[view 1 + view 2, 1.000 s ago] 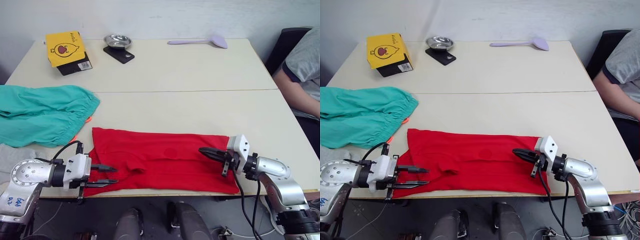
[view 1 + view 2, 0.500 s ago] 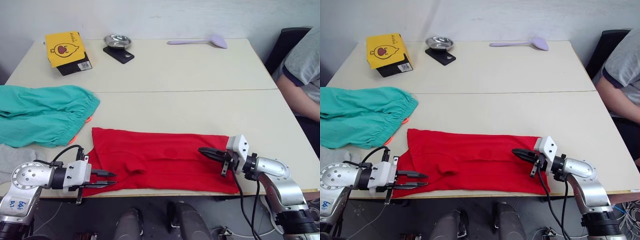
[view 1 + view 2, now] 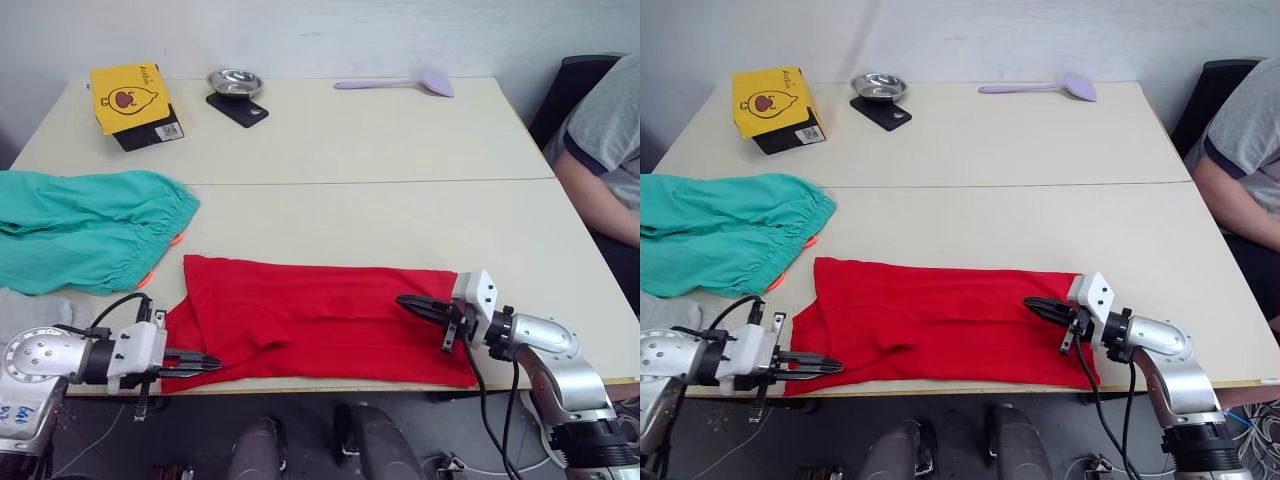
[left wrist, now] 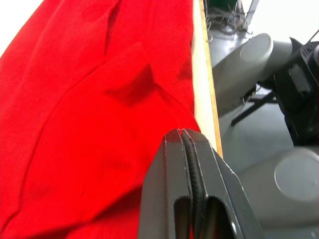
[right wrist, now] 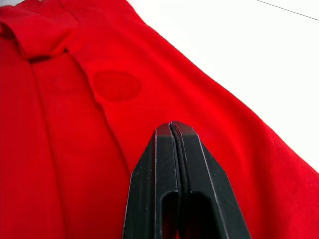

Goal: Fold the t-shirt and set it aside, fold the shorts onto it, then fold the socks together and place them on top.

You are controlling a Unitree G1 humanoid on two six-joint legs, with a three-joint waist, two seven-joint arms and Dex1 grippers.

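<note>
The red t-shirt [image 3: 330, 320] lies as a long folded strip along the table's front edge. My left gripper [image 3: 212, 361] is shut, and its tips [image 4: 182, 133] rest over the shirt's near left corner by the table edge. I see a bit of the shirt pinched between the fingers. Over the shirt's right end my right gripper [image 3: 402, 299] points left, also shut, with red cloth spread beyond its tips [image 5: 172, 125]. The teal-green shorts [image 3: 90, 225] lie spread at the left. A grey sock [image 3: 30, 312] shows at the left edge, below the shorts.
At the back stand a yellow box [image 3: 128, 97], a metal bowl [image 3: 235, 80] on a black pad, and a purple spoon [image 3: 400, 82]. A person [image 3: 605, 150] sits at the table's right side. A seam [image 3: 400, 181] crosses the tabletop.
My left gripper has drawn back to the left along the front edge, and its fingers have gone from open to shut. The right gripper has stayed put.
</note>
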